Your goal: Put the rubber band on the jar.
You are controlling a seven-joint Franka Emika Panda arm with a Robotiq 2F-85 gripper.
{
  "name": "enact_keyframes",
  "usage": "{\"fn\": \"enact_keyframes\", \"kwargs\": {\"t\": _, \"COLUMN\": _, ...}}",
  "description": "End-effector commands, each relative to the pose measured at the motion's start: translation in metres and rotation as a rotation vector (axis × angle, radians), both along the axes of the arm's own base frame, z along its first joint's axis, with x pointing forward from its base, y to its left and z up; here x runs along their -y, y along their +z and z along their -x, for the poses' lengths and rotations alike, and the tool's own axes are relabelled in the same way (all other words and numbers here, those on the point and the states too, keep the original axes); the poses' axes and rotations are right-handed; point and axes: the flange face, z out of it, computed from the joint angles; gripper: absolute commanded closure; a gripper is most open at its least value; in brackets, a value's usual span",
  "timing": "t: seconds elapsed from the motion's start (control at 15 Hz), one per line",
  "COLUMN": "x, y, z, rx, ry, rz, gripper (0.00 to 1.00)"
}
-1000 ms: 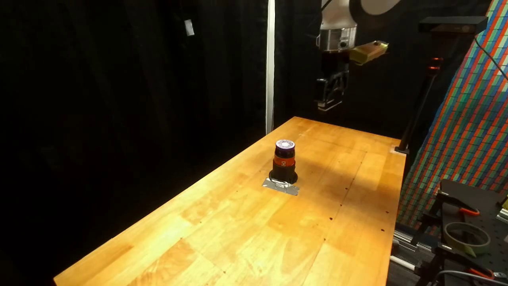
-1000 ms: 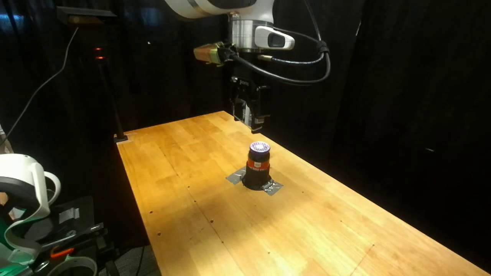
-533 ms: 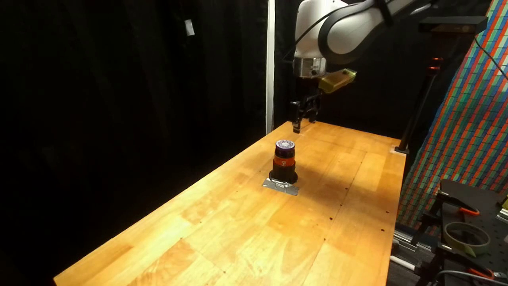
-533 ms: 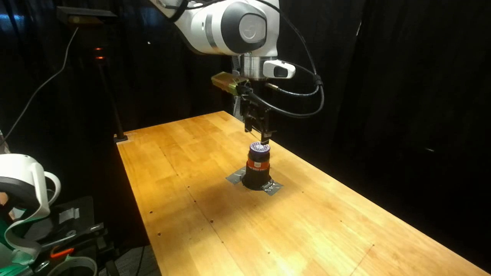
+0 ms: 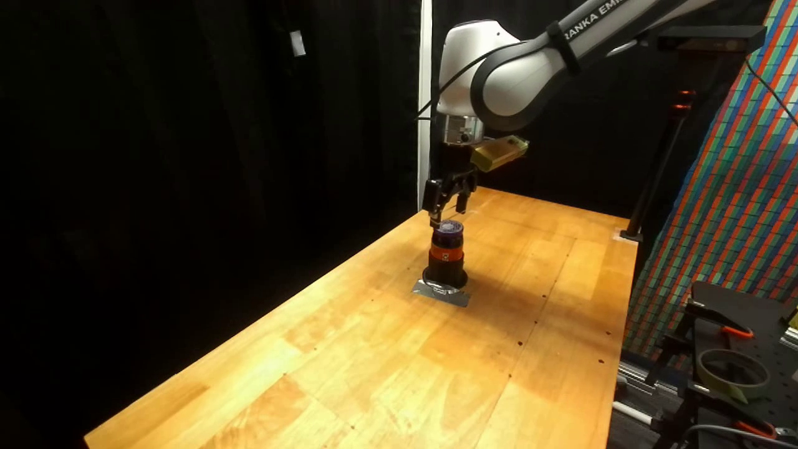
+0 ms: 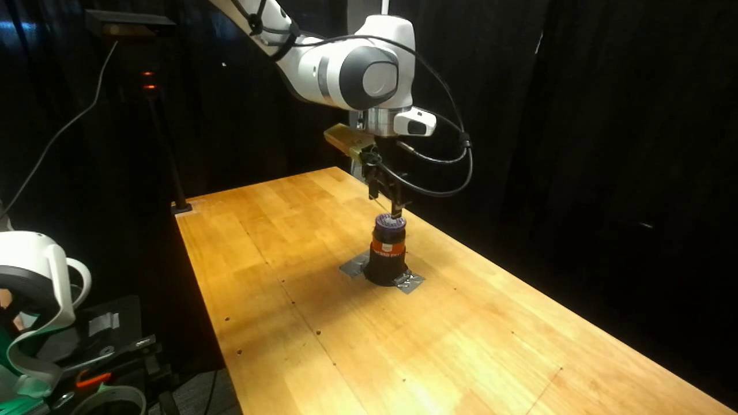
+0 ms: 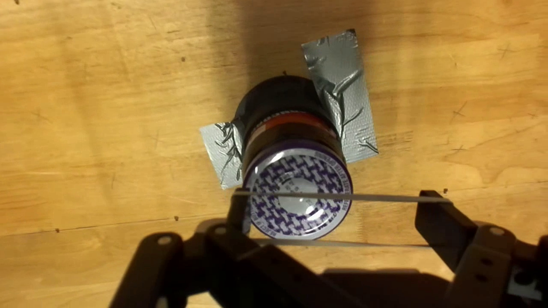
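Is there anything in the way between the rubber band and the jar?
Maybe one finger of the gripper: in the wrist view it overlaps the edge of the lid, so it might bump the jar on the way down. I can't tell whether they touch. Nothing else visible stands between the band and the jar.

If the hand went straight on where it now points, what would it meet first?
Probably the jar's lid: the hand points down, and the wrist view shows the rubber band crossing over it, one finger at its edge. Depth is hard to judge.
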Motion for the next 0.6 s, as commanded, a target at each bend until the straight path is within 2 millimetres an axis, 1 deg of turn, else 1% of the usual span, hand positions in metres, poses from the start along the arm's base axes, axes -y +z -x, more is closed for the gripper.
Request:
{"fn": "enact_keyframes", "kwargs": {"t": 0.0, "x": -0.001, "y": -0.013, "z": -0.021, "rx": 0.016, "ry": 0.01, "rz": -0.006, "gripper": 0.0}}
{"fn": "enact_keyframes", "kwargs": {"t": 0.27, "x": 0.004, "y": -0.031, "z": -0.033, "rx": 0.016, "ry": 0.003, "rz": 0.017, "gripper": 0.0}}
{"fn": "enact_keyframes", "kwargs": {"t": 0.53, "x": 0.011, "y": -0.035, "z": -0.041, "rx": 0.034, "ry": -0.008, "rz": 0.037, "gripper": 0.0}}
